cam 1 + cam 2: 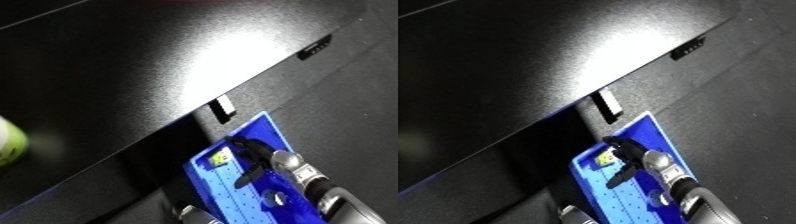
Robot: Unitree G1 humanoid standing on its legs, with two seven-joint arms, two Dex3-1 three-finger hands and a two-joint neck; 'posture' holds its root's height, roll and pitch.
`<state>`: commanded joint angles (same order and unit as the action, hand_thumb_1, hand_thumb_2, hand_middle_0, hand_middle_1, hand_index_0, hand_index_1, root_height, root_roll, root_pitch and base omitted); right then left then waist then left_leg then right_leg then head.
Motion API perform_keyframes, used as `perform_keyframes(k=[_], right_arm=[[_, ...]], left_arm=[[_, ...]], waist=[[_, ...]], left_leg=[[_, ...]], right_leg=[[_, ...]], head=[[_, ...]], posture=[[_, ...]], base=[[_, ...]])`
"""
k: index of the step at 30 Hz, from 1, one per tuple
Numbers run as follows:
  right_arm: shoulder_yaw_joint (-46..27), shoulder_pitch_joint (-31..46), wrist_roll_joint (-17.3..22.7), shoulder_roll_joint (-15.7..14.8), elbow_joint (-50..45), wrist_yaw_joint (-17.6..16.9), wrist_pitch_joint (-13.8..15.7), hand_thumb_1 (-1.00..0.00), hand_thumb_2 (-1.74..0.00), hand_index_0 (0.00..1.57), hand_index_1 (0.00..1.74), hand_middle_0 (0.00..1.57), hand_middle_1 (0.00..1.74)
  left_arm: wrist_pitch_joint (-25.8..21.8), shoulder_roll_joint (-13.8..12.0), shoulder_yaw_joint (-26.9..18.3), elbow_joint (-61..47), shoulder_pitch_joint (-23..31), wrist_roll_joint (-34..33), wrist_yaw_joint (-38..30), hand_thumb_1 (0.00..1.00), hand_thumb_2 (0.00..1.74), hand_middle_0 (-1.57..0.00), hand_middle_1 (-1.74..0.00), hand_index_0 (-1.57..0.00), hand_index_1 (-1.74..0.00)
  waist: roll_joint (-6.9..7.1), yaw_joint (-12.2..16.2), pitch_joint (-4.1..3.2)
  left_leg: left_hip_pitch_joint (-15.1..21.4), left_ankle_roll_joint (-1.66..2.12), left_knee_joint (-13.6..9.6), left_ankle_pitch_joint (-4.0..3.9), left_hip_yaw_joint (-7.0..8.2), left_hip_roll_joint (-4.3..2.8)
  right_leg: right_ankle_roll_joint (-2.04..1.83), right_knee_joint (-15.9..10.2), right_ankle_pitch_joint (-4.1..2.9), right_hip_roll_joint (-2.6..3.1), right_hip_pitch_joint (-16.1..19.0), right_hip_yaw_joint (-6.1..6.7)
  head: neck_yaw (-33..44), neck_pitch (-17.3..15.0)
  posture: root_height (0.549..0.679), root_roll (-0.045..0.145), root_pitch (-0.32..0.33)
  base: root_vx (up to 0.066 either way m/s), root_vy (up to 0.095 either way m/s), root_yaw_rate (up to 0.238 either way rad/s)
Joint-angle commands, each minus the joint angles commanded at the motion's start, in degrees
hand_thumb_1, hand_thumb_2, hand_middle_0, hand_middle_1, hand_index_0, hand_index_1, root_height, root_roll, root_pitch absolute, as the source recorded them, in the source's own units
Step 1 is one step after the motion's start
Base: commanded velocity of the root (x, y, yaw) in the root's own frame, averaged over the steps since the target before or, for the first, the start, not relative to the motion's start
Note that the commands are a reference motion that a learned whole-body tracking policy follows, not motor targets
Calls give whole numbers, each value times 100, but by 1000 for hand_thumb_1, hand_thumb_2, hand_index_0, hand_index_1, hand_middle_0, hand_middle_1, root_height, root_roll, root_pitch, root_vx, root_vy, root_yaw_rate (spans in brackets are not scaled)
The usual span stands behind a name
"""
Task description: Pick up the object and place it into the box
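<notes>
A blue bin (266,135) stands on the dark floor just below the black table's edge, at the lower right. My right hand (255,159) comes in from the lower right on its silver forearm (306,175) and hangs over the bin. Its black fingers are spread apart. A small yellow-green object (220,158) shows inside the bin, just left of the fingers; I cannot tell whether they touch it. The left hand is out of view.
The black table (133,65) fills the upper left and carries a bright glare. A pale green and white round thing (7,144) lies on it at the left edge. A silver part (191,212) pokes in at the bottom edge.
</notes>
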<state>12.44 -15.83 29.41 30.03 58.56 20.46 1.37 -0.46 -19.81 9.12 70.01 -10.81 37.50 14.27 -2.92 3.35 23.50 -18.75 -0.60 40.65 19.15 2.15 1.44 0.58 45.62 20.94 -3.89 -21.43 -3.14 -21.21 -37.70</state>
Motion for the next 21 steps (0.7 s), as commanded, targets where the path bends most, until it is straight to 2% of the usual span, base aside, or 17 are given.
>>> perform_keyframes(k=[7, 15, 21], right_arm=[[83, -117, 15, -226, 2, -68, -297, 0, 0, 0, 0, 0, 0], [254, -162, -132, -465, 293, -323, -293, 0, 0, 0, 0, 0, 0], [358, -175, -121, -593, 452, -534, -287, 0, 0, 0, 0, 0, 0]], left_arm=[[95, -51, 12, -3, -58, -43, 126, 0, 0, 0, 0, 0, 0], [-23, -193, 52, 9, -234, -279, 109, 0, 0, 0, 0, 0, 0], [-53, -283, 129, -2, -361, -338, 146, 0, 0, 0, 0, 0, 0]], waist=[[55, -138, -3], [128, -346, 63], [138, -478, 136]], left_leg=[[-110, 22, 64, -145, -90, -24], [-151, 33, -20, -309, -206, -46], [-149, 54, -135, -440, -302, -56]], right_leg=[[-25, 84, 10, -59, -1, -129], [-93, 110, -40, -152, 51, -332], [-129, 165, -34, -237, 84, -469]], head=[[1342, 24], [2427, 12], [3146, -45]], posture=[[634, 65, -54], [633, 54, -63], [632, 52, -69]], base=[[10, -37, 131], [5, -57, 175], [-1, -36, 200]])
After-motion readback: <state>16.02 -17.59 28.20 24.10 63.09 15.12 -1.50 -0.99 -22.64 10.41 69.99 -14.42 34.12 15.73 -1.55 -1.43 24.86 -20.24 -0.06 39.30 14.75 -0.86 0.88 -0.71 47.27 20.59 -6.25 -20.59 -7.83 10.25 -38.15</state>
